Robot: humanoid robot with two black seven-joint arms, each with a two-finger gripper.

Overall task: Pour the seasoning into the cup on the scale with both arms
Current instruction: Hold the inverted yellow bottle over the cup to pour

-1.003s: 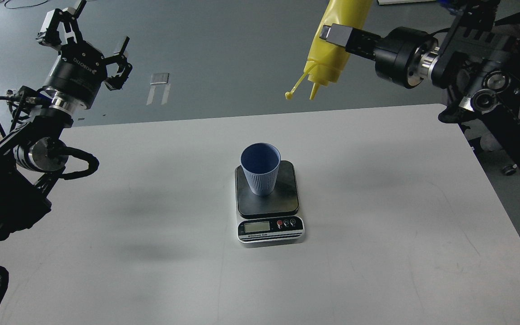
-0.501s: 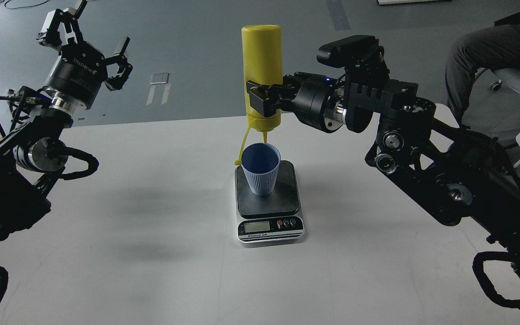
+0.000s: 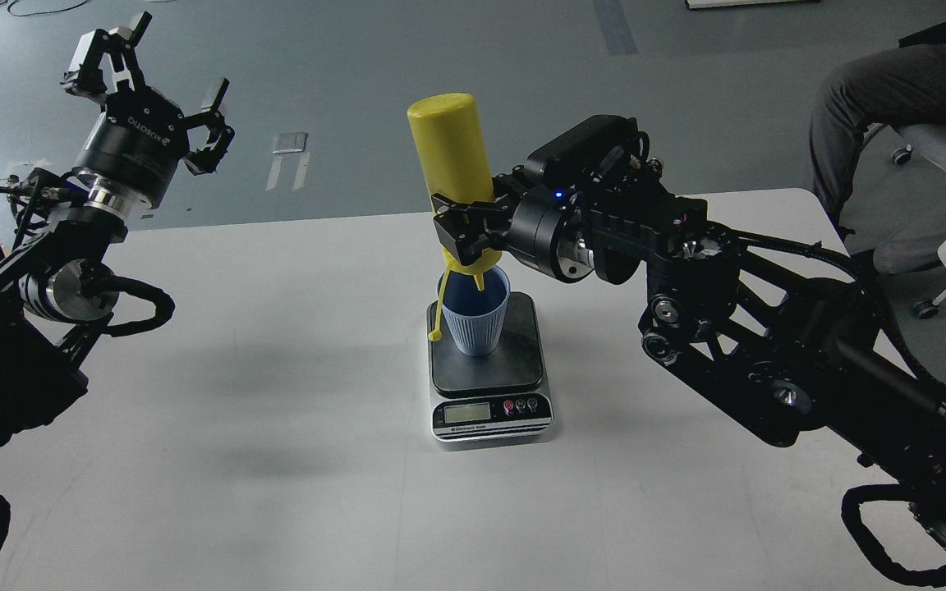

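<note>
Two arms in view. Right gripper (image 3: 463,232) clamped on lower body of seasoning bottle (image 3: 446,148), bottle upside down, tilted slightly, nozzle dipping inside rim of cup (image 3: 473,316); nozzle tip in plain view against cup's inside. Thin tethered cap dangles outside cup's left side. Cup stands on scale (image 3: 489,369), centre of white table (image 3: 276,460). Display digits too small to read. Left gripper (image 3: 140,90) raised far left, fingers spread, holding nothing. Seated person (image 3: 908,107) at top right, cut off by edge.
</note>
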